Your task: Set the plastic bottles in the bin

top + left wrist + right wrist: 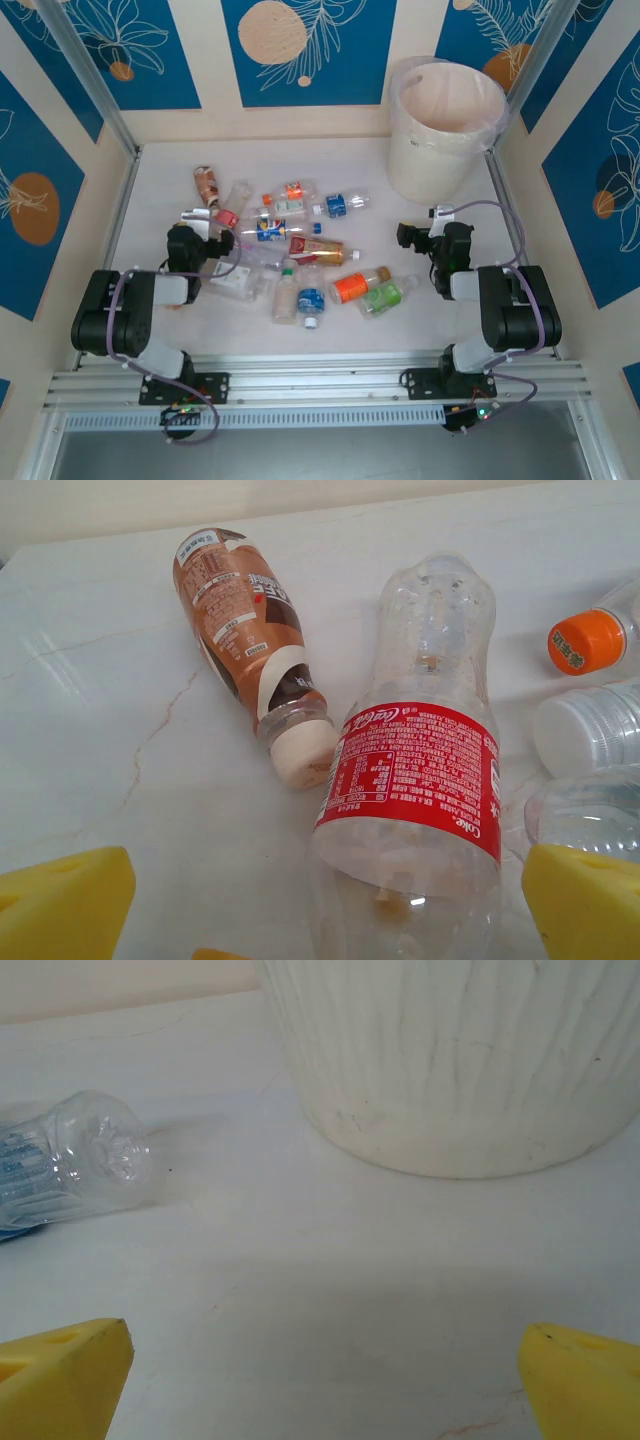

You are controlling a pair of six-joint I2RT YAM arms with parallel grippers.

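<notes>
Several plastic bottles [300, 250] lie scattered across the middle of the white table. The cream bin [445, 125] with a thin bag liner stands at the back right. My left gripper [205, 240] is open at the heap's left edge. In the left wrist view a clear red-labelled bottle [415, 770] lies between its spread yellow fingertips [60, 900], untouched on the left side. A brown-labelled bottle [245, 630] lies just beyond. My right gripper [420, 232] stands open in front of the bin wall [460, 1060], nothing between its fingers. A blue-labelled bottle [70, 1160] lies to its left.
An orange-capped bottle [585, 640] and a white-capped one [590, 725] crowd the red-labelled bottle's right side. Metal frame posts [115, 130] and blue-patterned walls enclose the table on three sides. Bare table [330, 1260] stretches between the right gripper and the bin.
</notes>
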